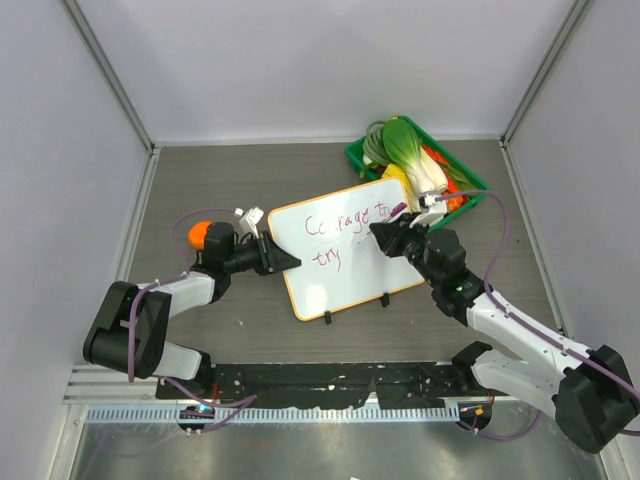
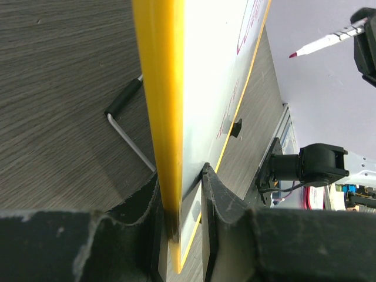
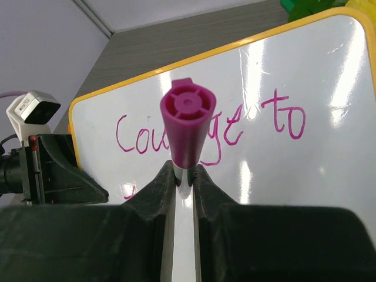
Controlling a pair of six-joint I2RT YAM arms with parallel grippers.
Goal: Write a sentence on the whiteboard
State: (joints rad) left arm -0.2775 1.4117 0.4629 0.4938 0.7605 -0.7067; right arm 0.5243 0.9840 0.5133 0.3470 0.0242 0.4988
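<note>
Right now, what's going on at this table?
The left end effector is clamped on the edge of the whiteboard, holding it steady. The right end effector grips a purple marker, whose tip seems to sit just off the surface. The sentence reads "Courage to" on the top line with "try" below, so the writing looks unfinished.

Dark wood-grain tabletop (image 1: 200,180), pale grey walls (image 1: 330,60) on three sides, metal corner posts (image 1: 110,72).
</note>
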